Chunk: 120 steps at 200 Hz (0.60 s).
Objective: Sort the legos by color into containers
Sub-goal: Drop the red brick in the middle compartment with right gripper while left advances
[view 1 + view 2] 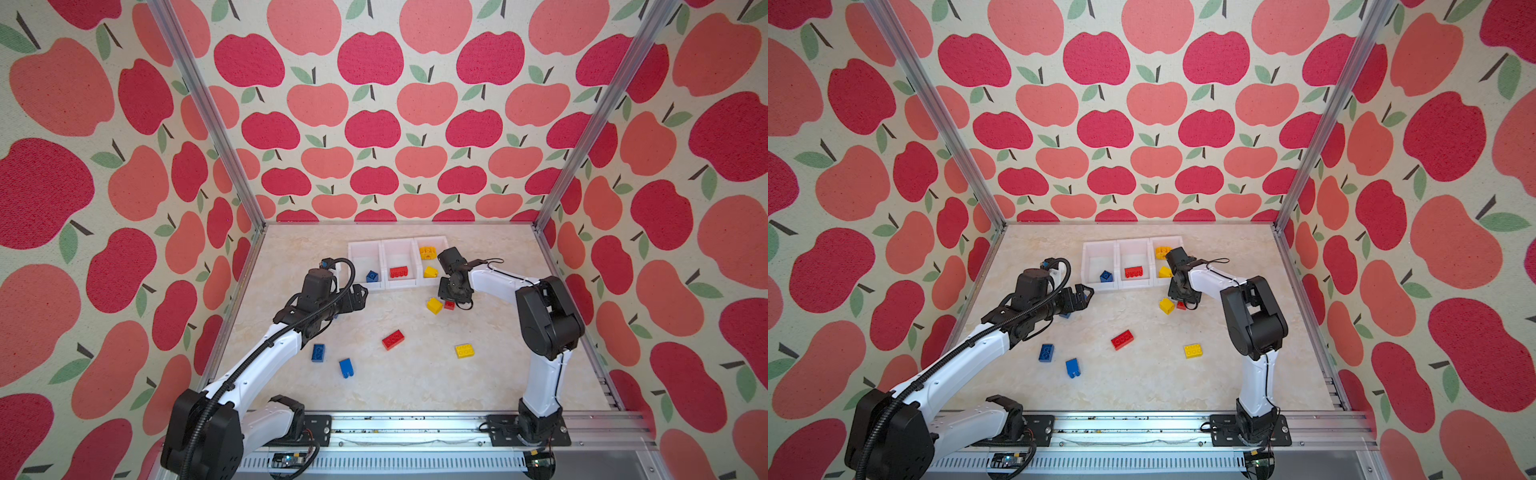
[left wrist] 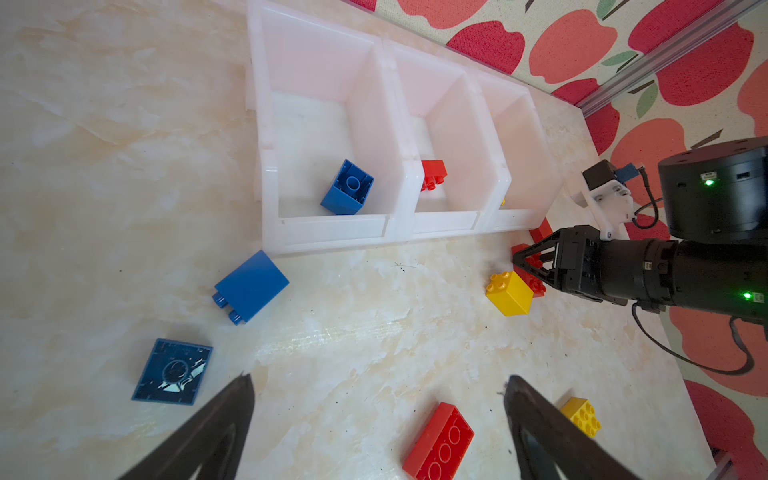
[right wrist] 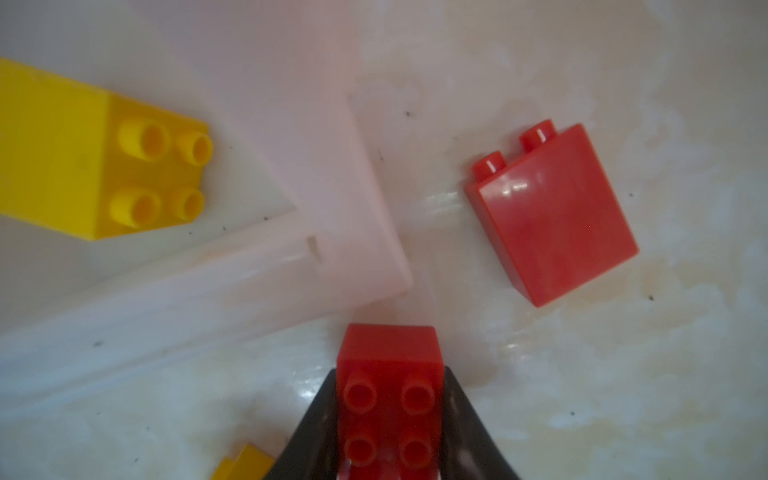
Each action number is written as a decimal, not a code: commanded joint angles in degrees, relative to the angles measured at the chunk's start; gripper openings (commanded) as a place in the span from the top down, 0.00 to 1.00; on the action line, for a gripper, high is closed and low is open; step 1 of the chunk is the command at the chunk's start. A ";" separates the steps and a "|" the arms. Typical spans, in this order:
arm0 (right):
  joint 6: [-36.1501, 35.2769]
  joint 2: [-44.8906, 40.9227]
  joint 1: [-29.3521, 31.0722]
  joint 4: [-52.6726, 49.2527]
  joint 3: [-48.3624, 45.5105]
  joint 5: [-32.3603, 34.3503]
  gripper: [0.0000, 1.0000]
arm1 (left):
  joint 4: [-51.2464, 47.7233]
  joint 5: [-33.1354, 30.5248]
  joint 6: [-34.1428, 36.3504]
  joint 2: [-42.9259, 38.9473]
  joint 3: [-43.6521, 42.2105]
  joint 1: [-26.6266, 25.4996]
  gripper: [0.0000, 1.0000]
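Observation:
The three white containers [image 1: 381,243] stand in a row at the back. The left one holds a blue lego [image 1: 372,276], the middle one a red oblong lego [image 1: 398,272], the right one yellow legos [image 1: 430,272]. My right gripper [image 3: 389,372] is shut on a small red square lego [image 3: 388,399], low over the table in front of the right container's corner [image 3: 332,208]. A yellow lego [image 1: 434,305] lies right beside it. My left gripper [image 2: 379,378] hangs open and empty, left of the containers, with a red oblong lego [image 2: 438,444] on the table below it.
Loose on the table are two blue legos [image 1: 318,353] [image 1: 345,368], a yellow one [image 1: 464,350] and a second small red one [image 3: 552,216] near the right container. A further blue one [image 2: 172,372] lies under my left arm. Apple-patterned walls enclose the table.

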 commanded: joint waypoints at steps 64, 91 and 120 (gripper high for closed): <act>-2.82 -10.92 3.49 -4.42 -0.01 2.28 0.70 | -1.71 -0.40 -0.85 -2.50 -2.29 2.07 0.01; -5.86 -10.68 6.26 -6.51 5.31 2.82 0.70 | -1.12 0.18 -1.02 -2.61 -2.84 2.66 0.00; -8.46 -8.11 8.39 -6.88 12.06 2.06 0.70 | -1.07 0.47 -1.40 -2.61 -3.07 2.75 0.01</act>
